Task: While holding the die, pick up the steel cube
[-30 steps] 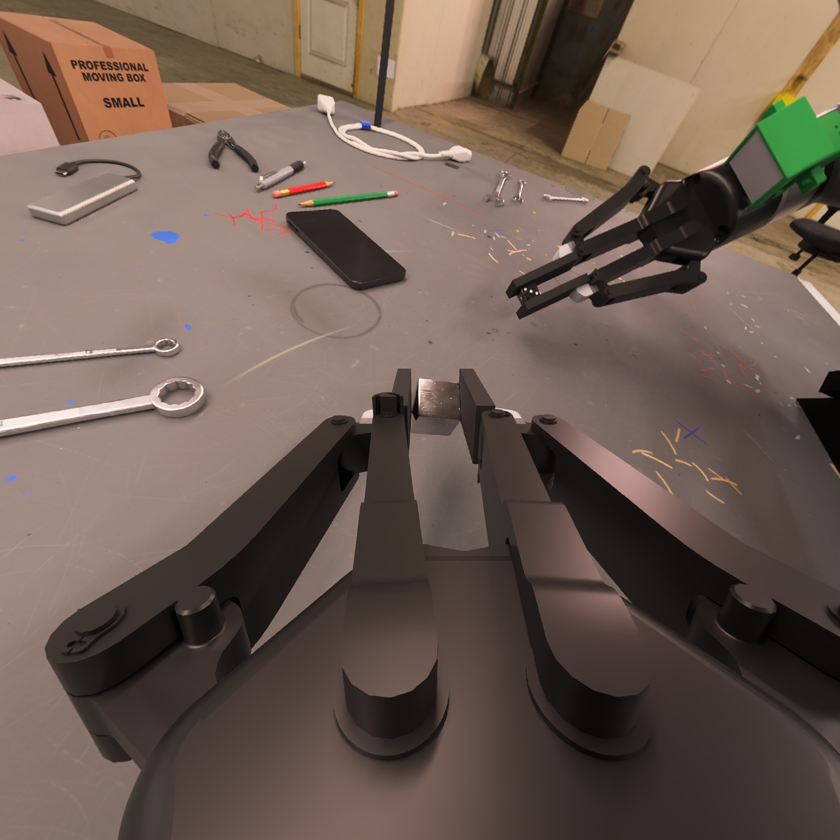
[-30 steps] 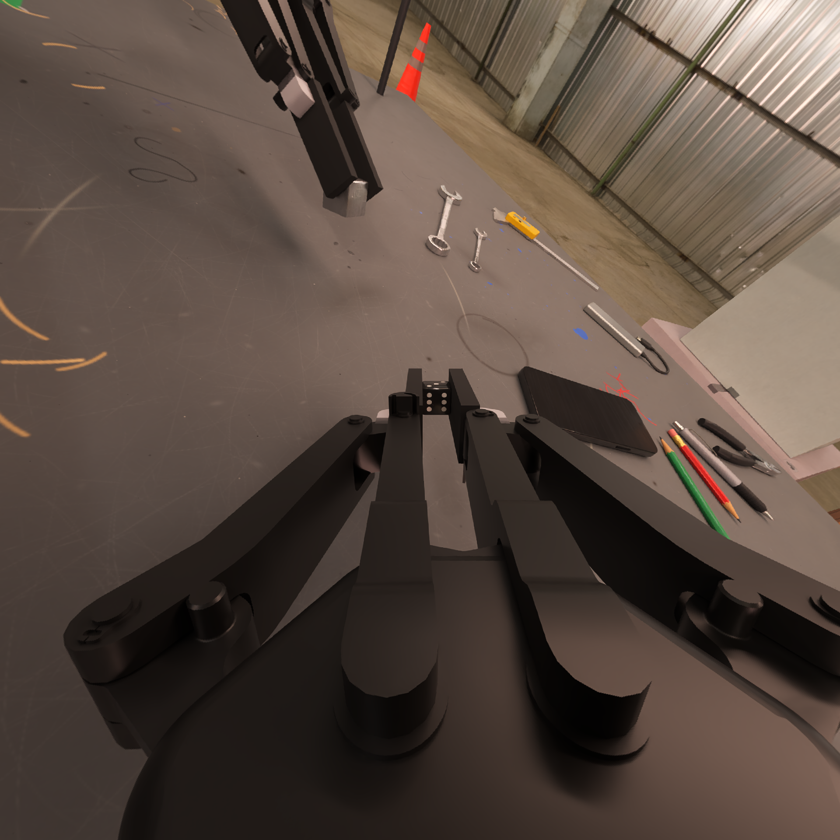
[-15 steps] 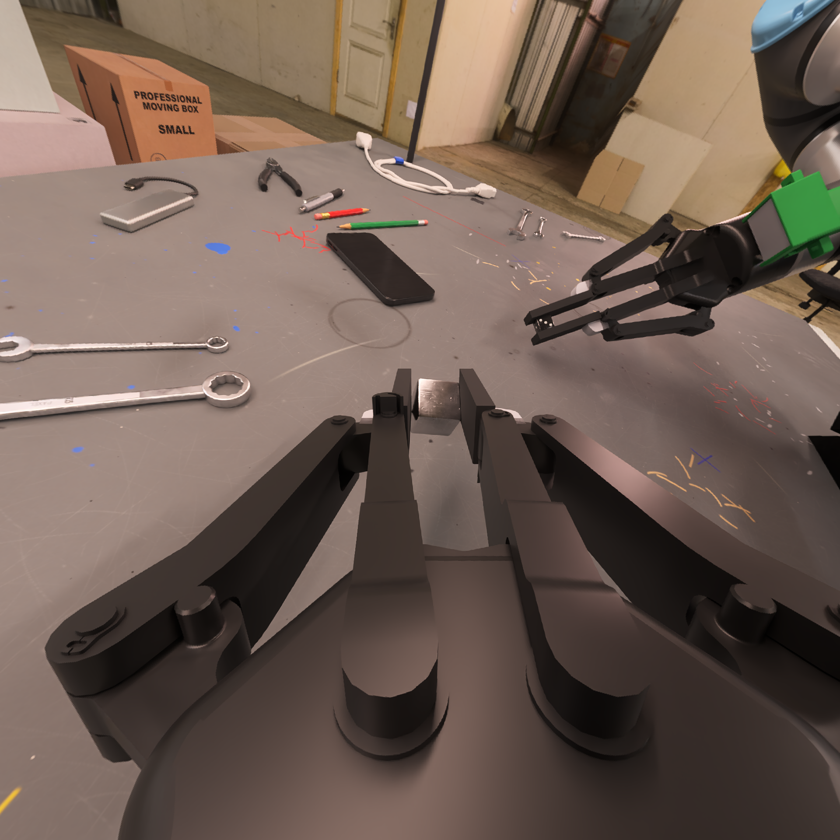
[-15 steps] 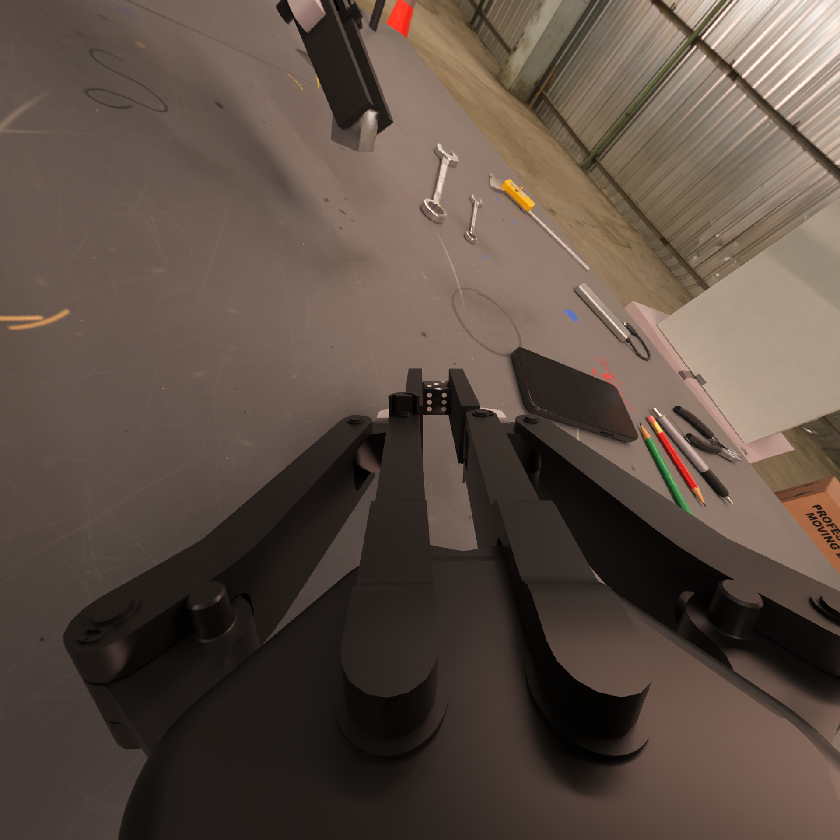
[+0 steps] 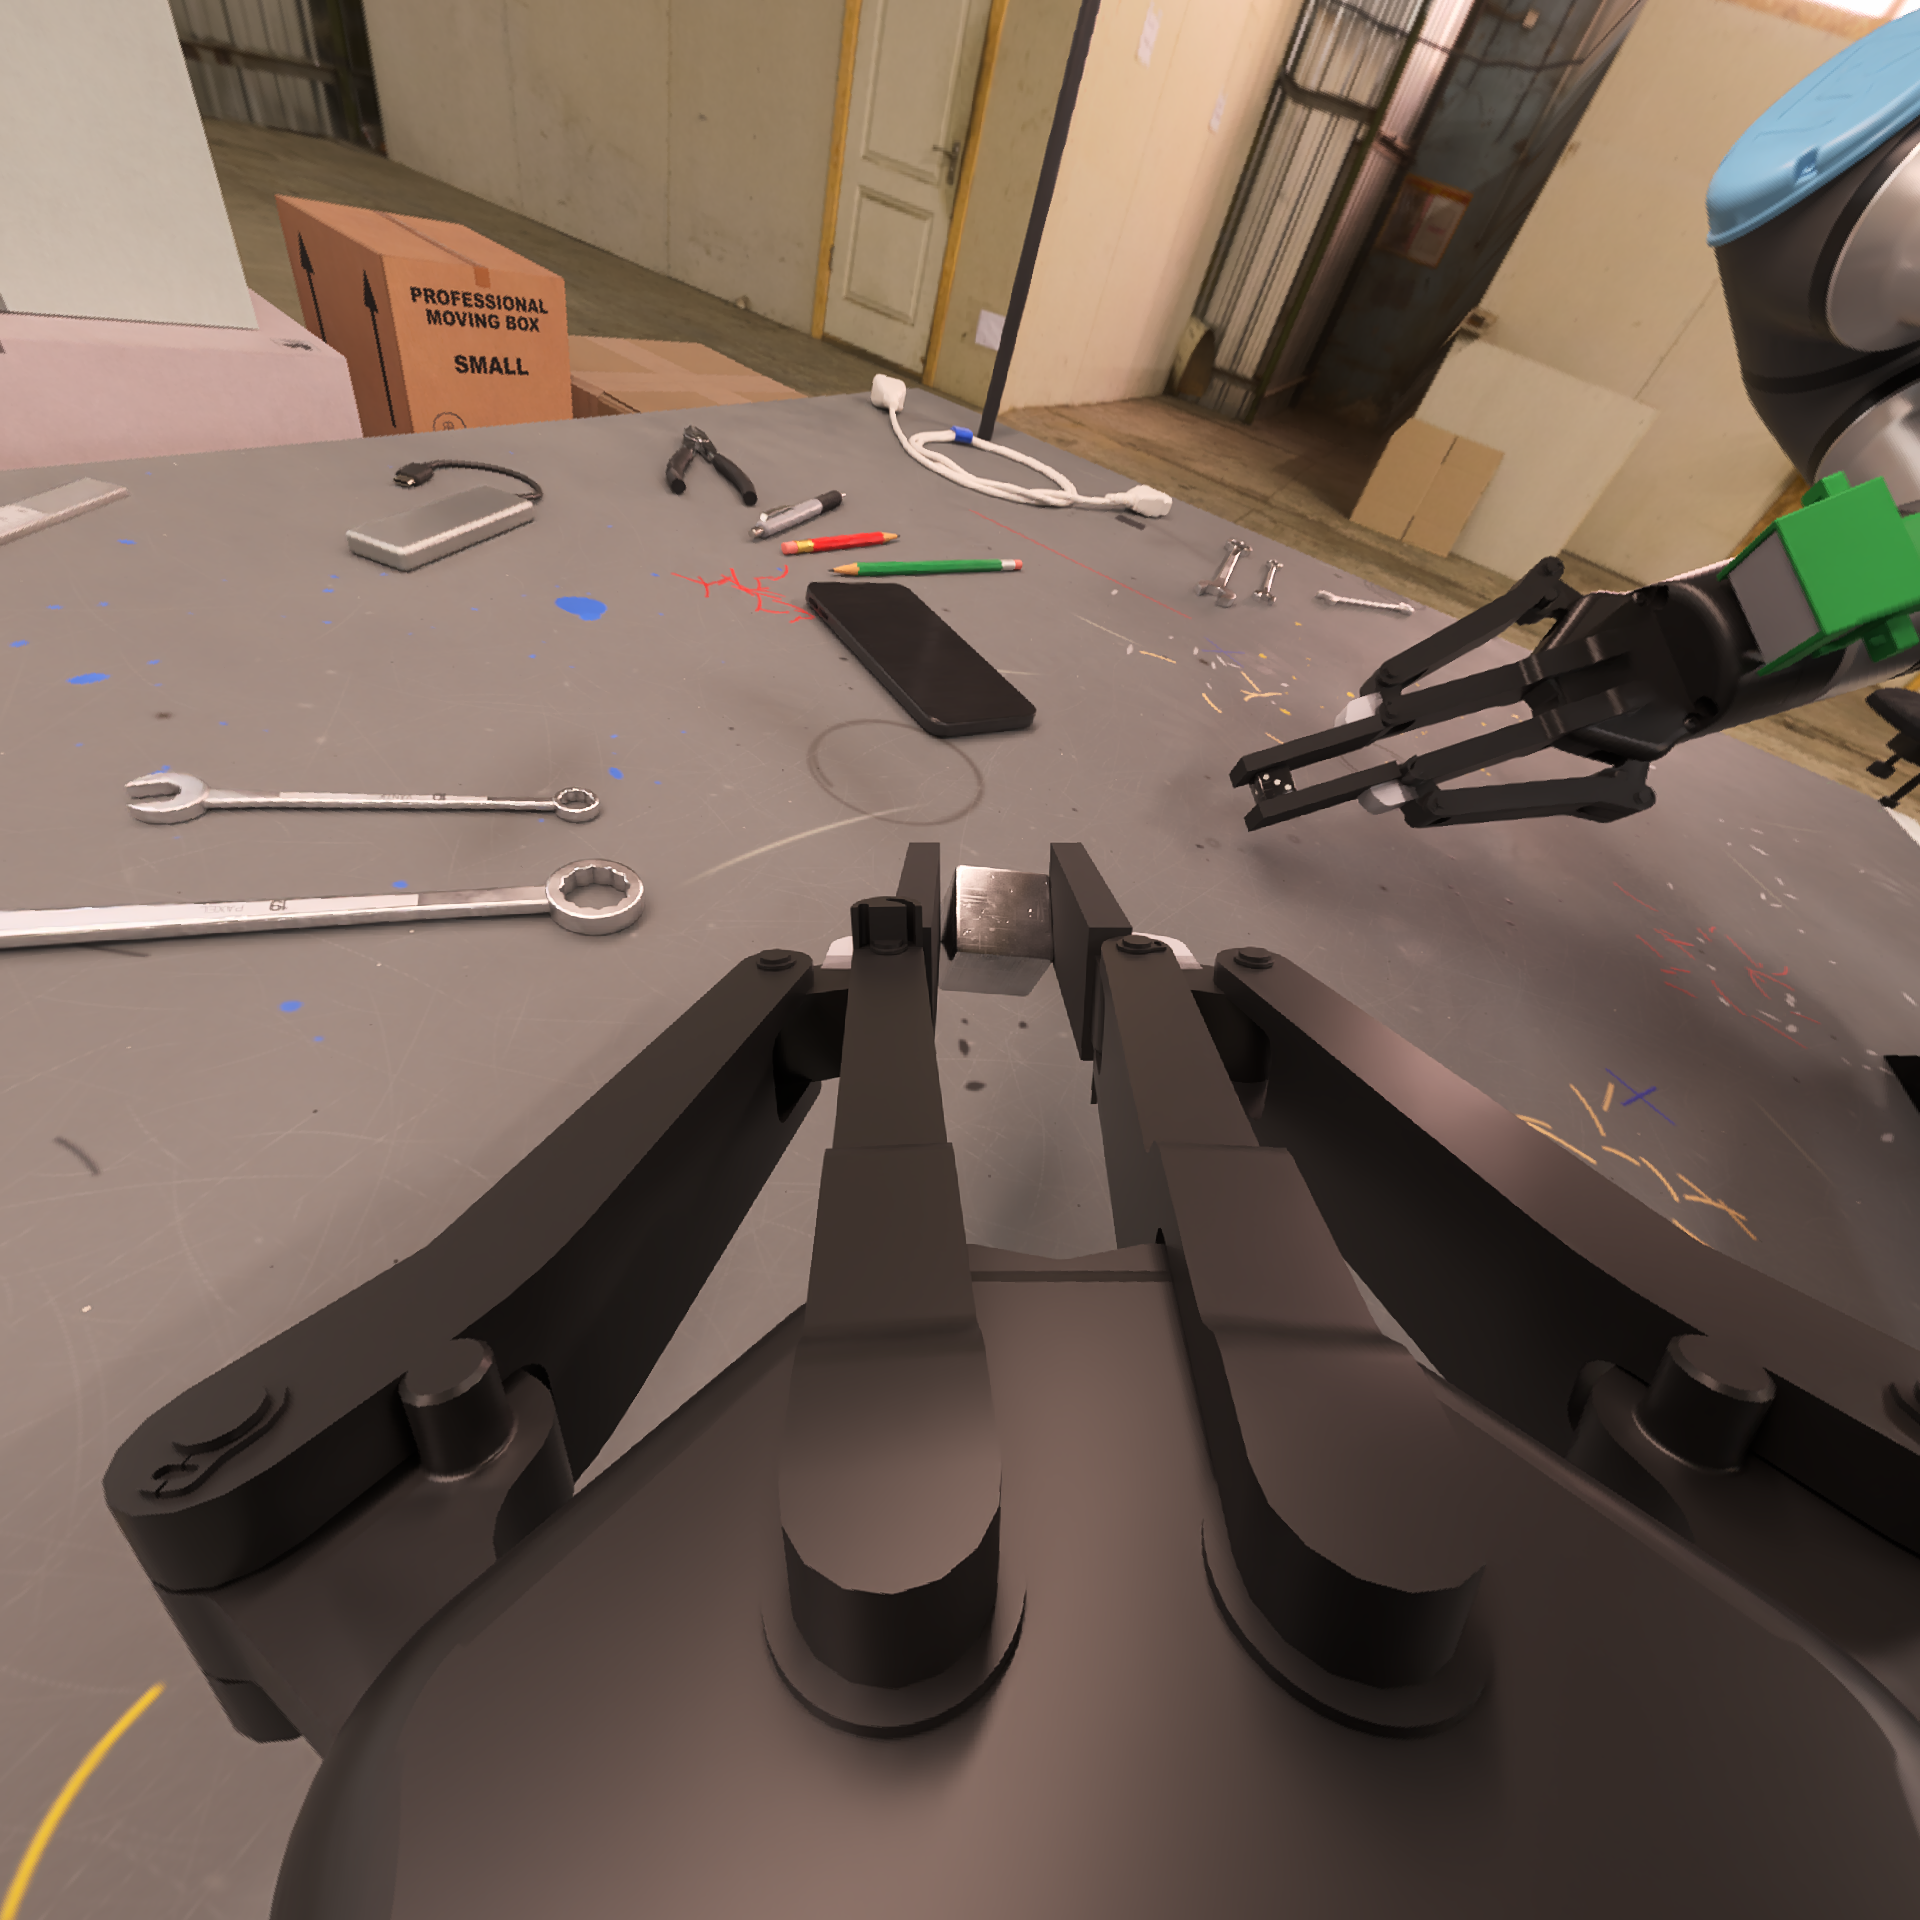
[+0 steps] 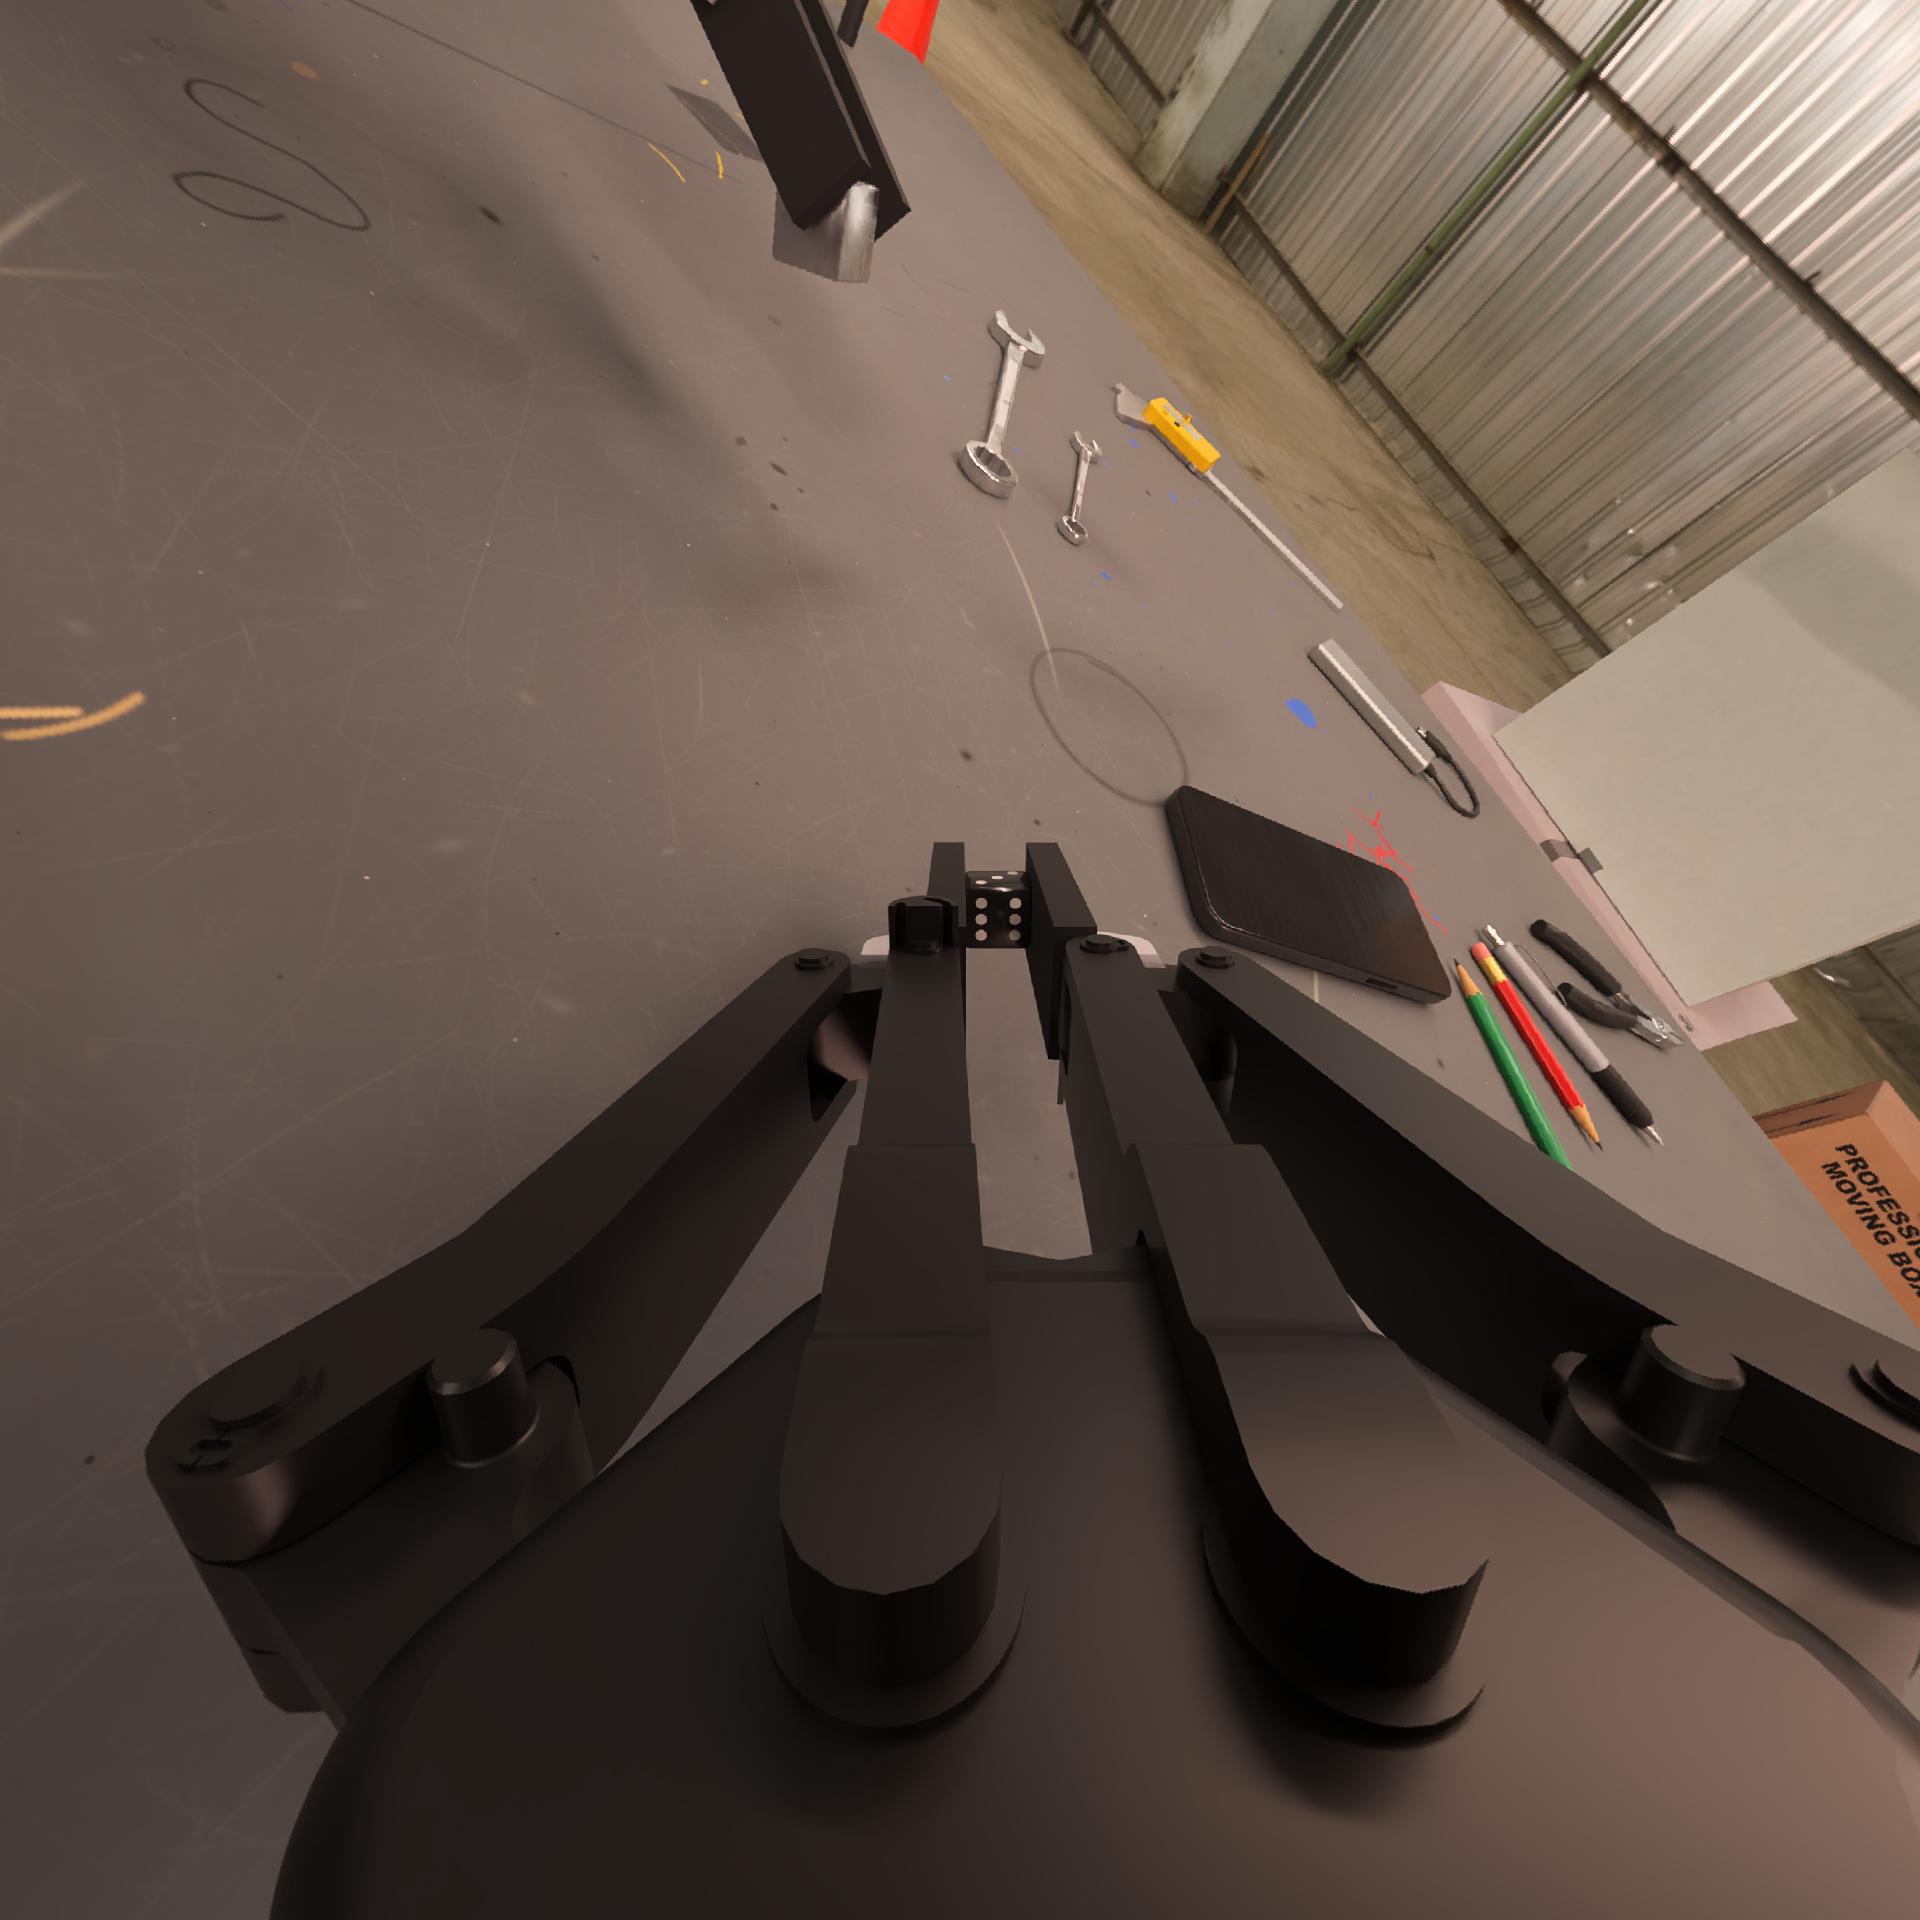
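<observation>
My left gripper [image 5: 997, 914] is shut on the steel cube [image 5: 1000, 920], a shiny grey block held between the fingertips above the grey table [image 5: 416, 1091]. My right gripper [image 6: 995, 904] is shut on the die [image 6: 995, 911], small and black with white pips, also held above the table. In the left wrist view the right gripper [image 5: 1270, 798] shows at the right with the die [image 5: 1272, 784] at its tips. In the right wrist view the left gripper's fingers [image 6: 821, 135] hang at the top with the steel cube [image 6: 836, 241] between them.
On the table lie two wrenches [image 5: 416, 902], a black phone [image 5: 920, 658], red and green pencils [image 5: 925, 566], a marker, pliers [image 5: 707, 473], a silver hub [image 5: 436, 525], a white cable [image 5: 997, 473] and small spanners [image 5: 1242, 571]. A cardboard box [image 5: 436, 322] stands beyond the far edge.
The left gripper has risen with the steel cube off the table and the table looks farther below. The right gripper with the die has also lifted and drawn back slightly.
</observation>
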`<state>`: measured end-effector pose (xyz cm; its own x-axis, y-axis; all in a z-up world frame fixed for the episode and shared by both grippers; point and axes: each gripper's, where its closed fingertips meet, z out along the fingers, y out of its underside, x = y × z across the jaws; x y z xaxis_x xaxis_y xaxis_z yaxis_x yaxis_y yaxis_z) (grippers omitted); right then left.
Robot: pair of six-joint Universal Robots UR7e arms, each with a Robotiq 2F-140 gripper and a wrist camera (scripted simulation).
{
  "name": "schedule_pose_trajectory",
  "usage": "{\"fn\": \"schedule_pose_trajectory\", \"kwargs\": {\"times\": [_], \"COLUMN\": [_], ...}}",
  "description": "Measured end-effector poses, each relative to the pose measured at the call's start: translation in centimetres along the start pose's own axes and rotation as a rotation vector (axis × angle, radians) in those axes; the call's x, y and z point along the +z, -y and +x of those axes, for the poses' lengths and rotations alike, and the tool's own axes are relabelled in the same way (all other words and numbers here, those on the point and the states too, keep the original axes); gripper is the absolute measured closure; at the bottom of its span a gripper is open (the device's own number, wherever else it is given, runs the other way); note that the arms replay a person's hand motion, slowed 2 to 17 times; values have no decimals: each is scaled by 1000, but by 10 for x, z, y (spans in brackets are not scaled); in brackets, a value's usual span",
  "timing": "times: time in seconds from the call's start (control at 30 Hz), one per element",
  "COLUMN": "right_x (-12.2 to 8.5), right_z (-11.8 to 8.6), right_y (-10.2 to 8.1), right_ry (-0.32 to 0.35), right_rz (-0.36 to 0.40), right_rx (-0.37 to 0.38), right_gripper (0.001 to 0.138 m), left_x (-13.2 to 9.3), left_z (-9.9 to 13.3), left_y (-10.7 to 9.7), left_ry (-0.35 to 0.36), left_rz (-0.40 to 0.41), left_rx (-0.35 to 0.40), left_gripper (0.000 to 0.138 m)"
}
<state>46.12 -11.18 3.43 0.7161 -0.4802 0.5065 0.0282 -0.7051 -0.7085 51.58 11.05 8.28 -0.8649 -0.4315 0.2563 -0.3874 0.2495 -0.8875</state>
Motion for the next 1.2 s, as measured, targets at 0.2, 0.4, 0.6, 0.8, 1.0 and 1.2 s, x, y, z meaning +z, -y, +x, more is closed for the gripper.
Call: {"fn": "schedule_pose_trajectory", "kwargs": {"times": [0.2, 0.4, 0.6, 0.8, 1.0, 1.2], "right_x": [-1, -2, -2, -2, -2, -2], "right_z": [1, 2, 2, 1, 1, 0], "right_y": [0, -1, -1, -1, -2, -2], "right_ry": [-1, -3, -2, -2, -4, -6], "right_rz": [1, 2, 5, 2, -3, -5], "right_rx": [8, 12, 14, 11, 3, -7], "right_gripper": [123, 123, 123, 123, 123, 123], "left_x": [-2, -3, -2, -2, -3, -4], "left_z": [-1, 0, 0, 0, -1, -2], "left_y": [3, 5, 4, 5, 6, 7], "left_ry": [-15, -37, -48, -51, -49, -46], "left_rz": [27, 48, 56, 66, 79, 92], "left_rx": [-24, -47, -58, -56, -51, -46], "left_gripper": [110, 110, 110, 110, 110, 110]}}
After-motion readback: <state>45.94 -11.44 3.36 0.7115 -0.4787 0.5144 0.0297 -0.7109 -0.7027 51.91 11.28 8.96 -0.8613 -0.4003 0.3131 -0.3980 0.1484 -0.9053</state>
